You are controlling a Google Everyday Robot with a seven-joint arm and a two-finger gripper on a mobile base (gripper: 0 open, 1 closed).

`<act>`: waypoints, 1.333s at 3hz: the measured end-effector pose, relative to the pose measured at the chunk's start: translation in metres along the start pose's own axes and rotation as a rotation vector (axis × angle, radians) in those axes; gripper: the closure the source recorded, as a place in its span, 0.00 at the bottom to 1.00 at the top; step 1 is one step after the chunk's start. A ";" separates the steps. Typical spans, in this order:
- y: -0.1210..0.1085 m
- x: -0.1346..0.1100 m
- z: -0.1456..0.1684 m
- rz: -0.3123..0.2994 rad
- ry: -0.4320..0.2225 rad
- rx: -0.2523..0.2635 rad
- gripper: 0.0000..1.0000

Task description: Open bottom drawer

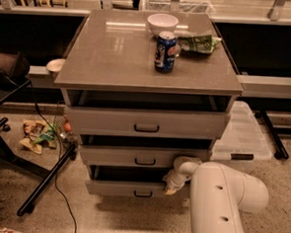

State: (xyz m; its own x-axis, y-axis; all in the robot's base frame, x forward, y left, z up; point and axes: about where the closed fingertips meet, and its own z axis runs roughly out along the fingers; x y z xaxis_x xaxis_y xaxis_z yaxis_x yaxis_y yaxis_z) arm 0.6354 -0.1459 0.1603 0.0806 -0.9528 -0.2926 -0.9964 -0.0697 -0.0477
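Camera view: the bottom drawer is lowest in the cabinet, just above the floor, with its handle at the middle. The claw is at the drawer's upper right edge, right of the handle; I cannot tell whether it is apart or together. An off-centre pull may skew the drawer and jam it, or the claw may slip off the thin edge. A hard tug could rock the cabinet and tip the can on the tabletop.
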 end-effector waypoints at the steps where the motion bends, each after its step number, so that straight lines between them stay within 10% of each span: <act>1: 0.015 0.004 -0.006 0.023 0.009 -0.014 0.88; 2: 0.015 0.004 -0.006 0.023 0.009 -0.014 0.89; 4: 0.015 0.004 -0.006 0.023 0.009 -0.014 0.43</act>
State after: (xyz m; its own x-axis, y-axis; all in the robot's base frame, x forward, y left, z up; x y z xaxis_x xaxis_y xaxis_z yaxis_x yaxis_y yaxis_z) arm 0.6204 -0.1522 0.1641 0.0572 -0.9568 -0.2849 -0.9983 -0.0516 -0.0273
